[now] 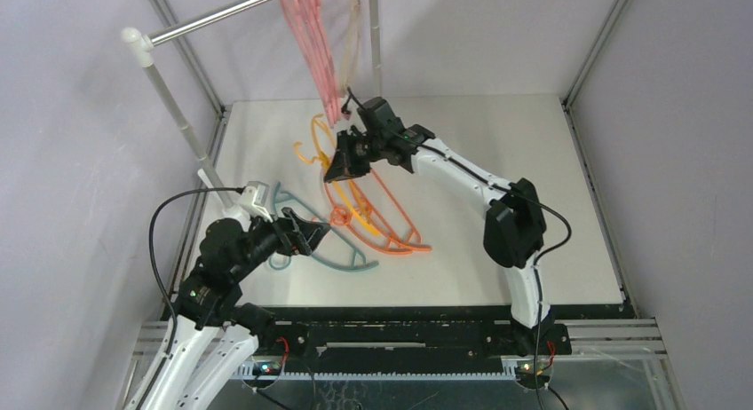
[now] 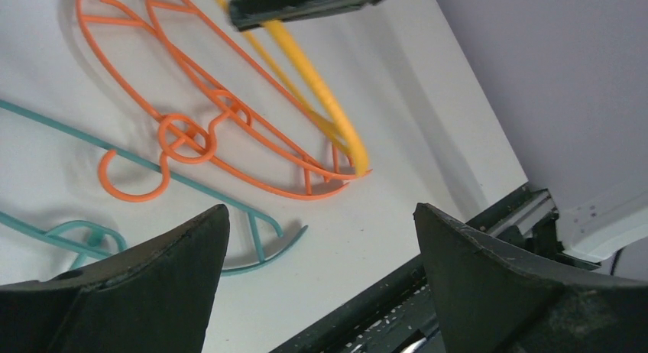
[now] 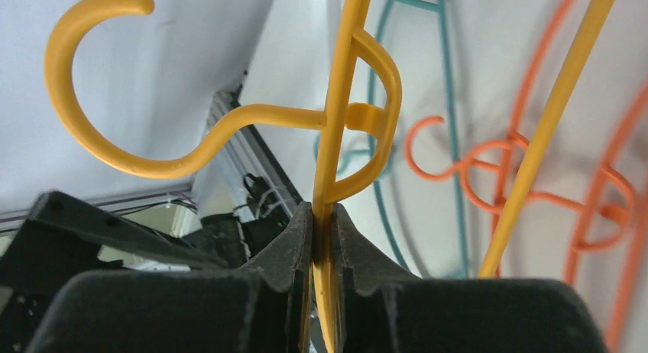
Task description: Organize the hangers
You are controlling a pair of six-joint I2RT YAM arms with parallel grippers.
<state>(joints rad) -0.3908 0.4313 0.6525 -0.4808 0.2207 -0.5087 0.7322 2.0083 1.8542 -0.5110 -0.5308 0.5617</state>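
Note:
My right gripper is shut on the bar of a yellow-orange hanger, just below its hook, and holds it tilted above the table; the right wrist view shows the fingers clamped on this hanger. Two orange hangers and a teal hanger lie flat on the table. My left gripper is open and empty over the teal hanger's left part. In the left wrist view I see the teal hanger, the orange hangers and the raised yellow one. Several pink hangers and a beige one hang on the rail.
The silver rail on white posts crosses the back left, above the table. Grey walls close in the left, back and right. A black frame edge runs along the table's near side.

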